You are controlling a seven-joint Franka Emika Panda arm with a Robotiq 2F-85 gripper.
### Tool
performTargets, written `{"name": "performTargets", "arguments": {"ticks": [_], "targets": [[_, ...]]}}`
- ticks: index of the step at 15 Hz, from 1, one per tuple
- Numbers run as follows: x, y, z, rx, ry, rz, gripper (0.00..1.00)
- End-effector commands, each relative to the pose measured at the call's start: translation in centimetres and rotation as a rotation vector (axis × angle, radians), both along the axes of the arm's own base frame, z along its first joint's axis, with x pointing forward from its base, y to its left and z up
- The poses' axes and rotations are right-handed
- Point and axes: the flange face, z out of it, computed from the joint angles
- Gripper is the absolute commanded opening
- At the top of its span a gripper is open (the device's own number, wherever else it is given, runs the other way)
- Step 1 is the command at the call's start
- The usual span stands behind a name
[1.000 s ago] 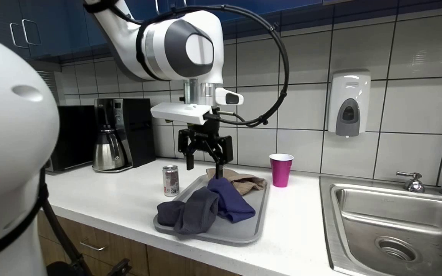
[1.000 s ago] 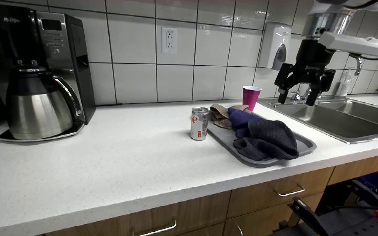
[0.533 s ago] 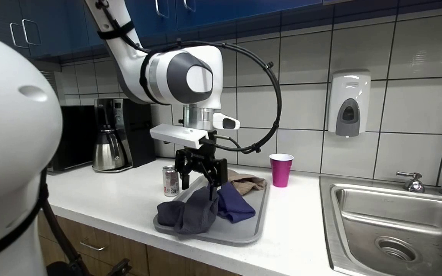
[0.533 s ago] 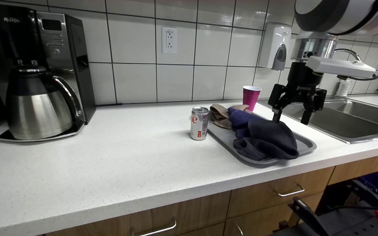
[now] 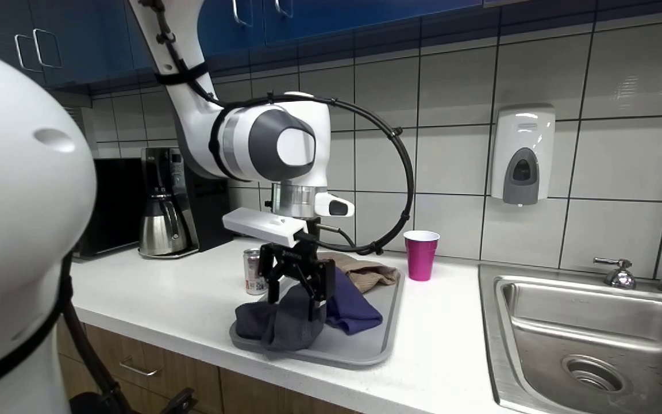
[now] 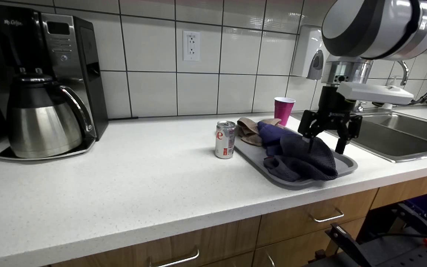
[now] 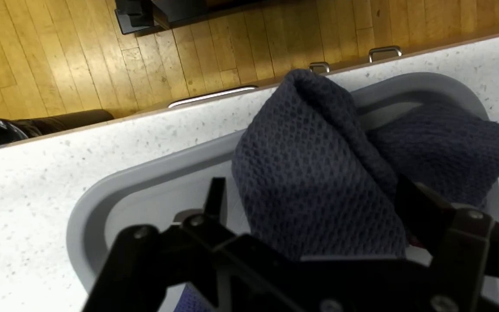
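Wrist view: my jaws spread to 9 and 3 o'clock, gripper (image 5: 293, 305) astride the big fold of the dark grey cloth (image 7: 312, 173); contact, I can't tell. It lies rumpled on the tray (image 7: 154, 199); purple cloth (image 7: 191, 301) peeks out between 7 and 8. Pinch still to come, I judge: slow squeeze, thick gather, tray spared
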Motion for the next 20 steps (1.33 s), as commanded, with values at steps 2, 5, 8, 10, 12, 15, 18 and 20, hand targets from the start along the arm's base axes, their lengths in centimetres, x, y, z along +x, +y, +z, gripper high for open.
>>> {"name": "performTargets", "arguments": {"ticks": [2,5,8,10,12,15,18,20], "targets": [[0.6,1.1,-1.3,0.001,-0.040,-0.003,1.00],[0.9,1.7,-1.9,0.004,-0.059,-0.006,1.00],[1.3,2.1,-2.5,0.007,-0.068,-0.007,1.00],[1.5,2.4,-2.9,0.012,-0.066,-0.007,1.00],[1.7,2.6,-3.2,0.018,-0.064,-0.011,1.00],[1.9,2.9,-3.6,0.032,-0.061,-0.017,1.00],[2.3,2.9,-4.1,0.039,-0.058,-0.023,1.00],[2.5,2.8,-4.4,0.039,-0.057,-0.021,1.00]]}}
